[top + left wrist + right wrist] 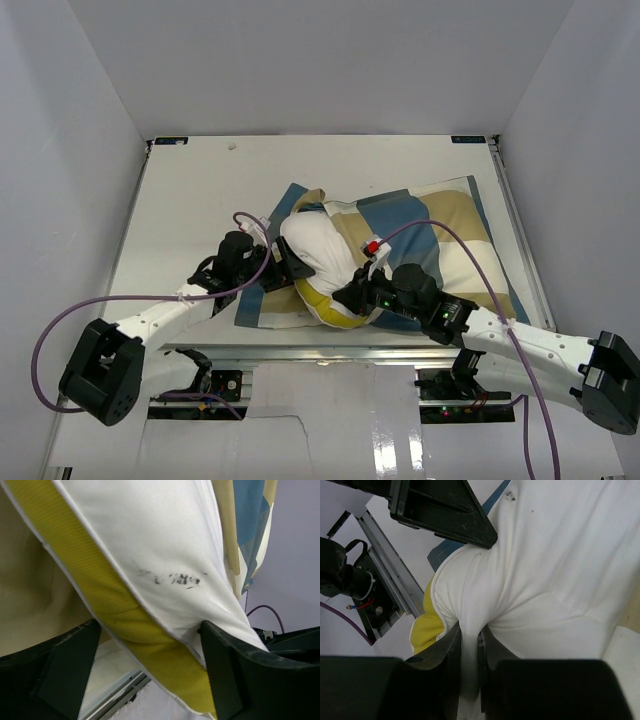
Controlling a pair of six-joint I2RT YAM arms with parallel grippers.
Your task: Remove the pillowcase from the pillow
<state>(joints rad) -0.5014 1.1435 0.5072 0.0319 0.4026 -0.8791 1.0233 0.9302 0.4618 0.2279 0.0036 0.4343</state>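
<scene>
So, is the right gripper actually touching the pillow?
Touching. The right wrist view shows the right gripper with its jaws pinched shut on a fold of the white pillow.

**Right gripper pinching pillow fold**

Right gripper (469,636) jaws nearly closed on a pinched fold of the white pillow (550,565). Yellow mesh edge (422,627) bulges just left of the jaws. Black finger (445,510) of the other gripper touches the pillow, top left. Blue pillowcase (447,550) sliver beneath. Metal rail (385,562) and purple cable (342,616) at left.
</scene>
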